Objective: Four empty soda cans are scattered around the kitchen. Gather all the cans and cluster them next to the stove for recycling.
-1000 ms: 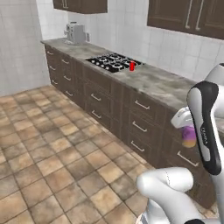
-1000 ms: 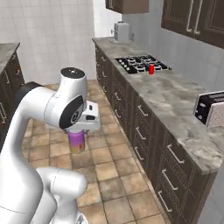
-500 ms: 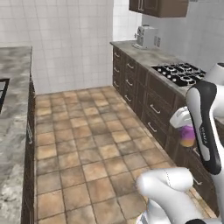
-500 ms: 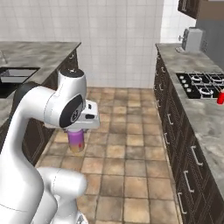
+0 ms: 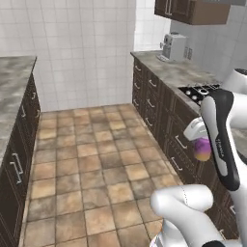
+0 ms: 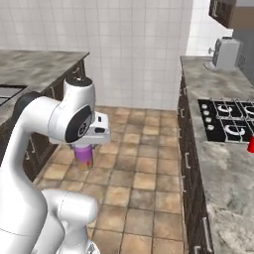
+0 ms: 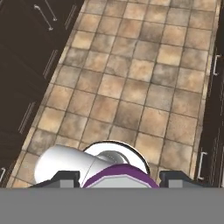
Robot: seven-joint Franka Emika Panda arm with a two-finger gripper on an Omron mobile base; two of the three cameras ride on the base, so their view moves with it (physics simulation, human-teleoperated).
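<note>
**Purple can held over the open floor**

Your arm is folded close to its base, the hand pointing down at the tiled floor [image 7: 131,87]. The gripper [image 6: 84,149] pinches a purple can [image 6: 83,155] between its fingers [image 7: 65,178]; you see the can hanging below the hand in both base views, above the tiles and touching nothing else.

The stove [image 6: 228,119] lies on the right-hand counter [image 6: 223,168], well apart from the held can. A red can [image 6: 251,144] stands just beside the stove's near edge.

You have dark cabinets [image 5: 164,111] lining both sides and a broad strip of floor between them. A white tiled wall [image 5: 77,48] closes the far end.
</note>
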